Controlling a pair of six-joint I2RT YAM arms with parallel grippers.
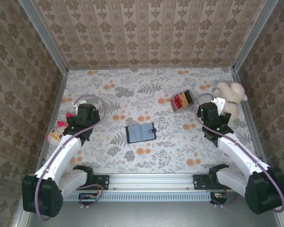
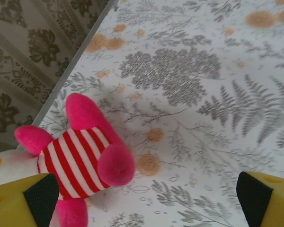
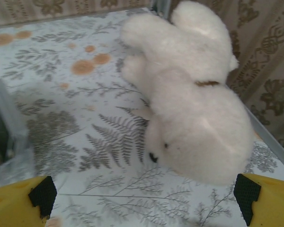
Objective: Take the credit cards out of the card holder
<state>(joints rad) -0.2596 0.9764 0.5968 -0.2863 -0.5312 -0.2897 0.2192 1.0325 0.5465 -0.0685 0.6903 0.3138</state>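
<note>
1. In the top view, the small dark navy-blue bifold card holder (image 1: 140, 133) lies opened flat on the floral-printed table (image 1: 132, 90). It sits just toward 6 o'clock of the table's middle, between my two arms and well apart from both.
2. Its blue inner face points up, and the little closing tab sticks out of its 3 o'clock edge. From this height I cannot tell whether the credit cards sit in its slots.
3. The left gripper (image 2: 144, 201) hangs over the table toward 9 o'clock. Its yellow, black-padded fingers (image 2: 38, 198) stand wide apart with nothing between them.
4. Below it, at its 8 o'clock in the left wrist view, lies a pink plush toy with a red-and-white striped body (image 2: 85, 156). The toy is against the left wall rail and untouched.
5. The right gripper (image 3: 144, 198) hovers toward 3 o'clock of the table. Its jaws are likewise spread wide and empty.
6. A fluffy cream-white plush bear (image 3: 194, 104) lies at 1 o'clock of that gripper, next to the right wall rail. The fingers are clear of it.
7. A clear open box holding red, yellow-orange and black items rests at 2 o'clock from the card holder, near the right gripper but apart from it.
</note>
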